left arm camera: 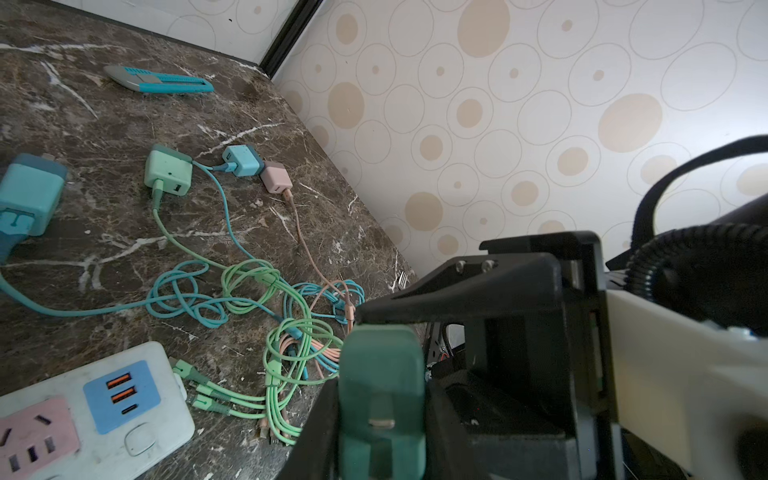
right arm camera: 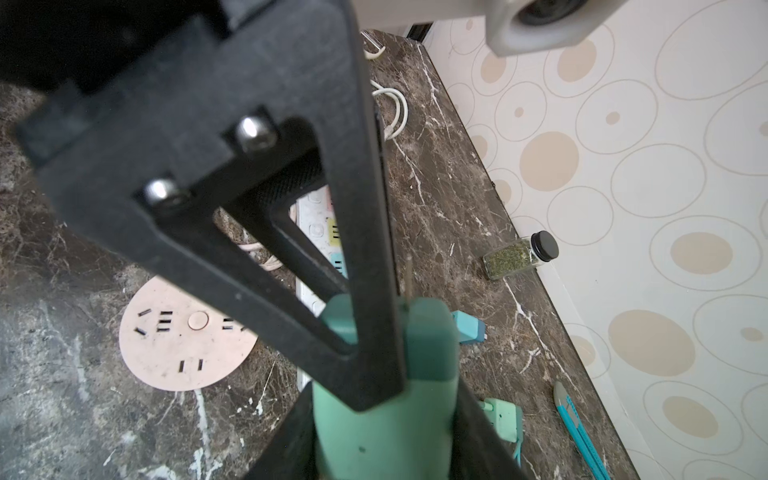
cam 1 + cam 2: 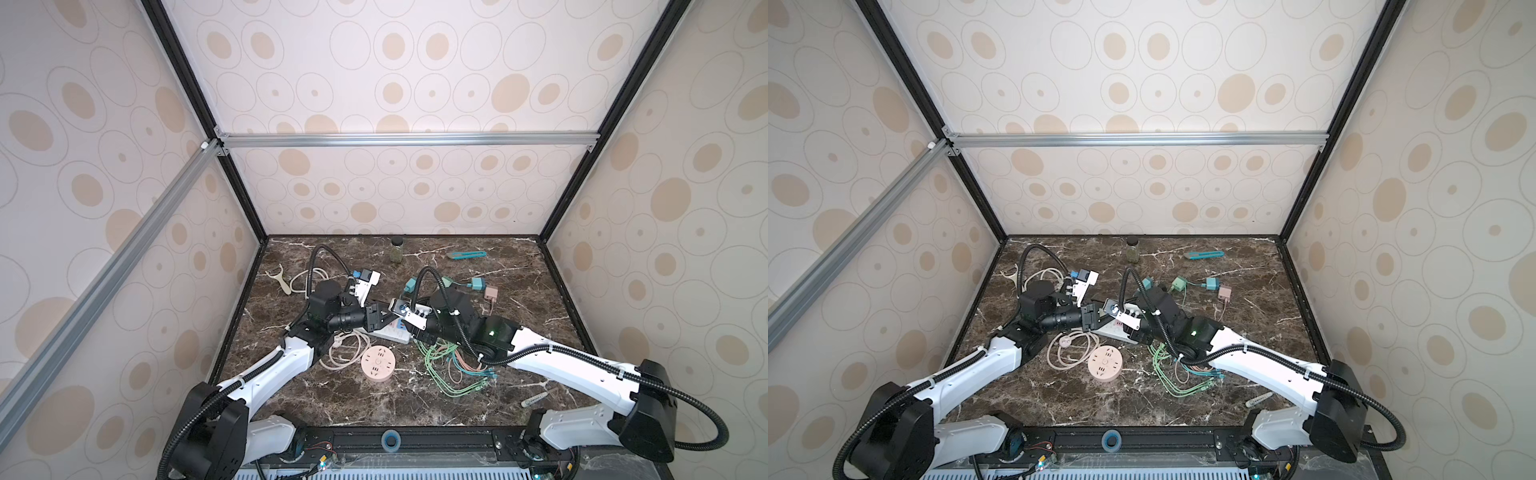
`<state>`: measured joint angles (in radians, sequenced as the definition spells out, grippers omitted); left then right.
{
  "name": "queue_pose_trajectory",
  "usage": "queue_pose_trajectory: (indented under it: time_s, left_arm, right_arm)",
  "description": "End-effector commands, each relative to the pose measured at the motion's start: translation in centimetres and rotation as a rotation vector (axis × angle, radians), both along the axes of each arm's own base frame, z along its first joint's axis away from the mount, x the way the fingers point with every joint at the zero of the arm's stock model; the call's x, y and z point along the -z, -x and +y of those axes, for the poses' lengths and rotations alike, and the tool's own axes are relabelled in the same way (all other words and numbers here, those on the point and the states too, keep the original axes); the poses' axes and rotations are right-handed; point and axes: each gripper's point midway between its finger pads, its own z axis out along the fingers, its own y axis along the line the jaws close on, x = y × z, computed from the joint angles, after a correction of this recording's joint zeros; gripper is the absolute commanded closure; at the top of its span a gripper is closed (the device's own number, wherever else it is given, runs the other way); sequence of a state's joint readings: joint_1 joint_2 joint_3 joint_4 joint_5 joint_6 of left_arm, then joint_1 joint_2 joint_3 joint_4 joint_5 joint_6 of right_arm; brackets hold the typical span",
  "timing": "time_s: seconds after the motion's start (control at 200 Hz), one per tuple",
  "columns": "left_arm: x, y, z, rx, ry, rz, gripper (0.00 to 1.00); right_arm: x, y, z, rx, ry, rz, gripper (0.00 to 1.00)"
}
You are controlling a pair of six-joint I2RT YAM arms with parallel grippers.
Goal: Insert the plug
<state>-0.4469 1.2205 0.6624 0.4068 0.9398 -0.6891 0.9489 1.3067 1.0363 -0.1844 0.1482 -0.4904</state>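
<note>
A green plug [image 1: 380, 386] hangs between both grippers above the white power strip [image 3: 388, 332] at the table's middle. In the left wrist view its dark green face with metal prongs sits between the fingers of my left gripper [image 1: 380, 419], which is shut on it. In the right wrist view the plug's lighter green body [image 2: 386, 432] fills my right gripper [image 2: 382, 440], which is opening, with a left finger [image 2: 361, 249] lying across its front. In both top views the left gripper [image 3: 384, 316] and right gripper [image 3: 404, 320] meet tip to tip, and the plug is hidden there.
A round pink socket [image 3: 377, 365] and a coiled white cable [image 3: 347, 351] lie near the front. Tangled green, blue and pink cables [image 3: 449, 370] run to several chargers [image 3: 478, 284]. A jar [image 3: 396, 249] and a blue knife [image 3: 467, 254] lie farther back.
</note>
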Motion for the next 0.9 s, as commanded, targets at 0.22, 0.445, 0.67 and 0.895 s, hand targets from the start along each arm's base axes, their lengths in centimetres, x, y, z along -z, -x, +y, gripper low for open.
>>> queue_pose_trajectory:
  time_s: [0.22,0.445,0.67,0.895]
  left_arm:
    - [-3.1,-1.0,-0.2,-0.054,0.05,-0.093,0.98]
    - [-4.2,-2.2,0.1,-0.118,0.064,-0.13,1.0]
    - [-7.0,-1.9,0.6,-0.148,0.173,-0.194,1.0]
    - [-10.1,-0.1,1.1,-0.11,0.288,-0.267,1.0]
  right_arm:
    - [-4.7,1.4,-1.8,0.077,-0.267,0.03,0.4]
    - [-7.0,3.6,-4.3,0.053,-0.45,0.224,0.34]
    - [-8.7,7.1,-3.5,-0.107,-0.652,0.386,0.35]
    - [-9.0,7.6,-1.8,-0.192,-0.788,0.525,0.37]
